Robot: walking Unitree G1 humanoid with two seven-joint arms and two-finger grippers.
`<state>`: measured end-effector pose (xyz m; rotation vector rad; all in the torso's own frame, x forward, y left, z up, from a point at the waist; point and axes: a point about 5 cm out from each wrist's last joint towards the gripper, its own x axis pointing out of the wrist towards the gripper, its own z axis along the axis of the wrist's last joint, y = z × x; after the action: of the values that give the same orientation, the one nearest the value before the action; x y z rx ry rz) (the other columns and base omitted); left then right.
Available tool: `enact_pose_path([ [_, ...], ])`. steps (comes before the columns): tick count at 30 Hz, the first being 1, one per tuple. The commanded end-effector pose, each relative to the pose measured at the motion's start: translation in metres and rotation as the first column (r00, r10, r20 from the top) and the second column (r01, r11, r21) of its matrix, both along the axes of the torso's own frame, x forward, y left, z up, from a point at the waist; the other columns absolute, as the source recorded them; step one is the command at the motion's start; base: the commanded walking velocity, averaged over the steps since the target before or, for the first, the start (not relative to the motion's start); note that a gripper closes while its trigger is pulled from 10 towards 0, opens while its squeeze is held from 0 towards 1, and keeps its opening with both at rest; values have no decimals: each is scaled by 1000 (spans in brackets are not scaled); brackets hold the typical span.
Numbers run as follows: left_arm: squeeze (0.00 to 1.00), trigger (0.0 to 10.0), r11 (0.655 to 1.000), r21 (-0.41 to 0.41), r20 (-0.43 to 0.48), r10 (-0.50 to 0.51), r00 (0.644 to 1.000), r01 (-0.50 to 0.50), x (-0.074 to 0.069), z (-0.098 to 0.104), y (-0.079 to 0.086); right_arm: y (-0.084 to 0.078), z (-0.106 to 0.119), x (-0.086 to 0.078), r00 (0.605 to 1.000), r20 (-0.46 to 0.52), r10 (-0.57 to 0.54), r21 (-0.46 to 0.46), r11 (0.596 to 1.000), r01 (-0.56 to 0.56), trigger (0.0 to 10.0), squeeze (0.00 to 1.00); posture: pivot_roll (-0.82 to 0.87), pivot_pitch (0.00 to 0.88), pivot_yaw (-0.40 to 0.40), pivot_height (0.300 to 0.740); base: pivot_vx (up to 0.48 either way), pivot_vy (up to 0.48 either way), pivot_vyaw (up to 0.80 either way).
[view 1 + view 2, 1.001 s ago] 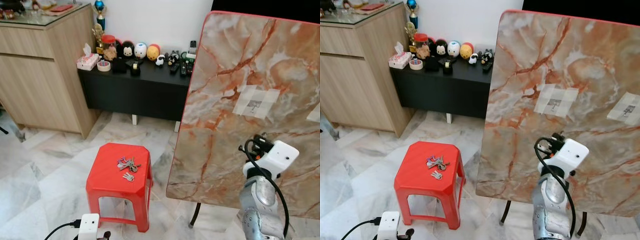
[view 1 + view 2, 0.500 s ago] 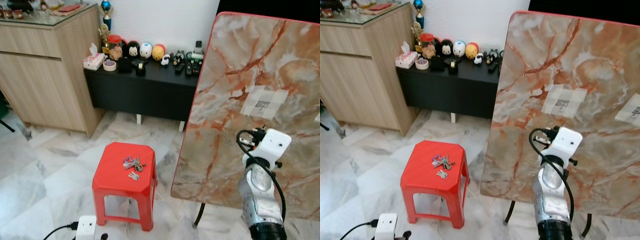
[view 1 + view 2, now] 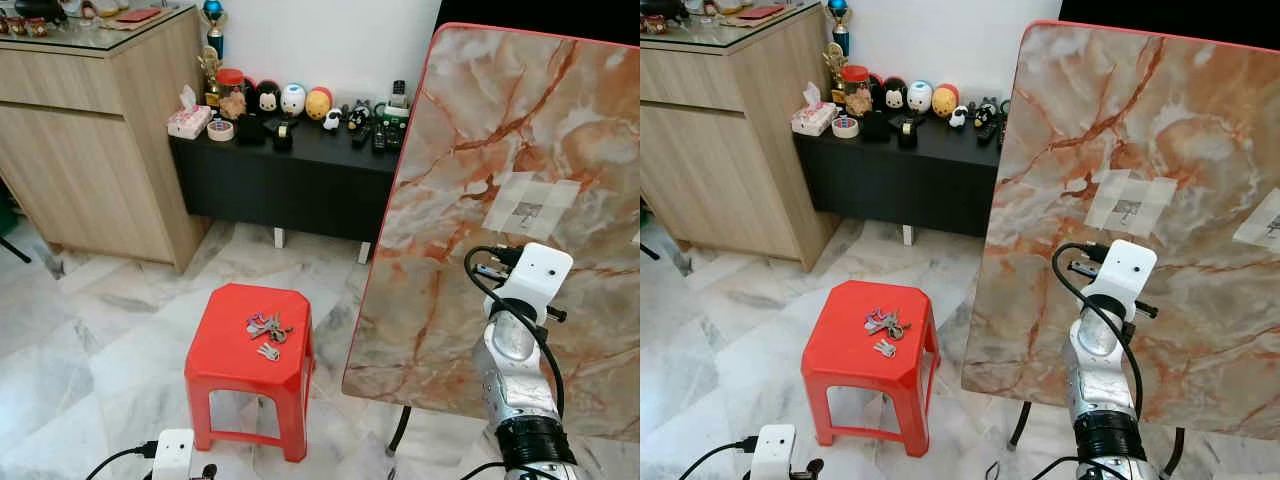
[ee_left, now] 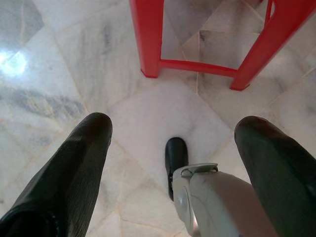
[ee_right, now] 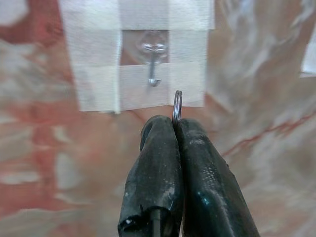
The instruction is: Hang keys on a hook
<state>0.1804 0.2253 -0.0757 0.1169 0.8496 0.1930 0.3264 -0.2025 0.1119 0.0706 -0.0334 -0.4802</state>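
Head views: the right arm is raised before an upended marble-patterned board (image 3: 470, 150), its wrist pointing at a taped patch carrying the hook (image 3: 528, 211). A bunch of keys (image 3: 266, 327) lies on a red stool (image 3: 225, 355) on the marble floor, well apart from the board; a black sideboard (image 3: 290, 175) with small figurines stands behind, beside a wooden cabinet (image 3: 90, 150). The left arm hangs low at the frame's lower edge. Left wrist view: the left gripper (image 4: 170, 153) points down at the floor near the stool's legs, its fingers (image 4: 74, 168) spread wide and empty. Right wrist view: the right gripper (image 5: 177, 129) has its fingers pressed together, pinching a thin metal key ring (image 5: 177, 106) that stands edge-on just above the tips. The ring sits just below and slightly to one side of the hook (image 5: 153, 69), not touching it. Judgement: the step in hand is the final approach to the hook. The next move calls for a small lift and sideways correction to pass the ring over the hook's tip, then release; edge-on presentation may hinder threading.
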Motion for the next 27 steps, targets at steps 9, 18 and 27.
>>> enact_pose_path([
  [9,0,10000,1000,-3,2,1,1000,-1,0,0,-2,21,-73,-35,959,-187,215,203,963,-176,10000,0,98,0,-105,740,0,0,0],
  [18,0,10000,1000,12,12,-5,1000,5,1,2,4,29,-93,-54,936,-200,289,243,940,-238,10000,0,102,0,-93,740,0,0,0],
  [27,0,10000,1000,13,21,-11,1000,11,3,3,2,32,-73,-42,943,-101,318,182,937,-297,10000,0,102,0,-95,740,0,-248,0],
])
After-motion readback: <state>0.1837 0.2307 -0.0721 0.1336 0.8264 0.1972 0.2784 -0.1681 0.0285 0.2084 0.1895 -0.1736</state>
